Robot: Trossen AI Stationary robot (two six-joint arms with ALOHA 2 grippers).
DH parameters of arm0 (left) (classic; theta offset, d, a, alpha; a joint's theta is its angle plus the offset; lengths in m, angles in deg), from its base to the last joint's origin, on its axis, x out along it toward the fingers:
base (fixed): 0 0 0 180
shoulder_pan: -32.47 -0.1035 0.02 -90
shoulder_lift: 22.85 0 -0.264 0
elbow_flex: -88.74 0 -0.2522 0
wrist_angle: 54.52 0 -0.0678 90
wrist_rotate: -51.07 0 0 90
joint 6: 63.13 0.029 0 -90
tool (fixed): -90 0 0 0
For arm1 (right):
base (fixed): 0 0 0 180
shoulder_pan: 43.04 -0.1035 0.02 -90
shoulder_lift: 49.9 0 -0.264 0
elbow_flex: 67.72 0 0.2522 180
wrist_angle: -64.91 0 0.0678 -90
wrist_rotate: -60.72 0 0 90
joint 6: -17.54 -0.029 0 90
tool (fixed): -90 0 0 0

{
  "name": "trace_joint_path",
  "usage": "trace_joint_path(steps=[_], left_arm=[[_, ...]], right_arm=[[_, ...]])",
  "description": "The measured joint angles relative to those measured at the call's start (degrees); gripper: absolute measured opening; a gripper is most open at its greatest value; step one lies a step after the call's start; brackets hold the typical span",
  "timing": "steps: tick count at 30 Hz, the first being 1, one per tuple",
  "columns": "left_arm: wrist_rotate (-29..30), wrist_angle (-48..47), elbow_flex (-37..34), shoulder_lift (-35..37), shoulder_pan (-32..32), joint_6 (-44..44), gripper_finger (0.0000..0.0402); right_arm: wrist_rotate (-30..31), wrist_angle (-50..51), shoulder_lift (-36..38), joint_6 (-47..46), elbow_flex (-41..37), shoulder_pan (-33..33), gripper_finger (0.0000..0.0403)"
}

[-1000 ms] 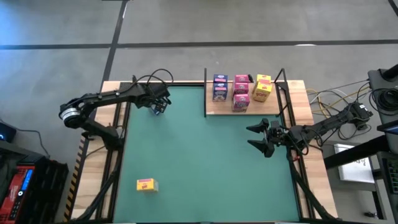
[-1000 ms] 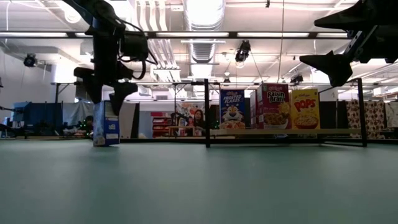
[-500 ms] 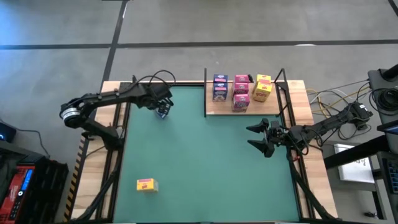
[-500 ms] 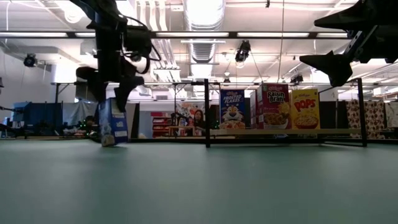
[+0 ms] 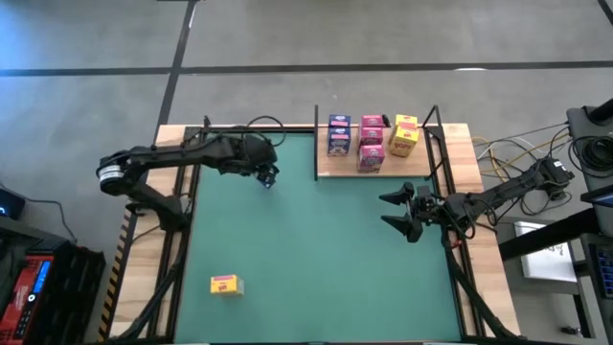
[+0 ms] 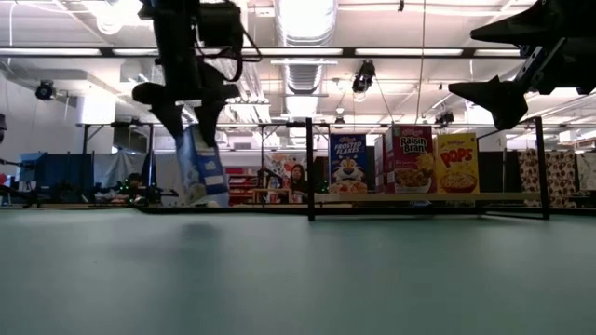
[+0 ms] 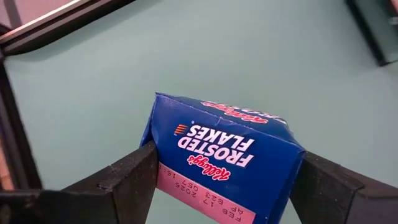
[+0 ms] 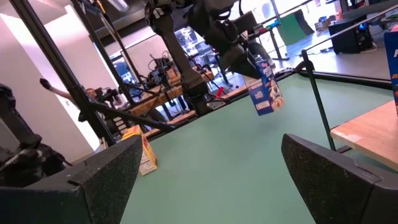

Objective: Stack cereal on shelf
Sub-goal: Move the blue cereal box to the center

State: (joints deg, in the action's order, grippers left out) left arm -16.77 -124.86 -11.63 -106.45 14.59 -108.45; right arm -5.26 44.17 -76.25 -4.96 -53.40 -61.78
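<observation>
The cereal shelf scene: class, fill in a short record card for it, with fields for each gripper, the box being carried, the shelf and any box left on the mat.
left gripper: shut on the blue cereal box, above the mat near the shelf's left end
blue cereal box: tilted, lifted off the mat
right gripper: open, waiting in front of the shelf
shelf: holds blue, pink and yellow boxes
yellow box: alone on the green mat, near its front left

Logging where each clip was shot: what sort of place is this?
Probably a robotics lab in an open industrial hall. Bare ceiling ducts and strip lights hang overhead, workbenches with equipment stand behind, and cables trail beside the green table.
</observation>
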Motion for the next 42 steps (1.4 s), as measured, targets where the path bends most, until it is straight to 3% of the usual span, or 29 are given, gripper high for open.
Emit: trace_joint_path(steps=[6, 15, 21, 42], left_arm=[[0.68, -0.84, 4.93, -5.34, 4.93, -3.28, 0.0287], [0.83, -11.86, 18.16, -17.34, 10.28, -11.56, 0.0287], [0.87, -12.94, 23.25, -22.08, 12.39, -15.39, 0.0287], [0.97, -11.12, 24.48, -23.29, 16.49, -31.40, 0.0287]], right_arm=[[-0.01, 0.00, 0.00, 0.00, 0.00, 0.00, 0.0373], [-0.01, 0.00, 0.00, 0.00, 0.01, 0.00, 0.0373], [0.01, 0.00, 0.01, 0.00, -0.01, 0.01, 0.0373], [-0.01, 0.00, 0.02, 0.02, 0.01, 0.00, 0.0373]])
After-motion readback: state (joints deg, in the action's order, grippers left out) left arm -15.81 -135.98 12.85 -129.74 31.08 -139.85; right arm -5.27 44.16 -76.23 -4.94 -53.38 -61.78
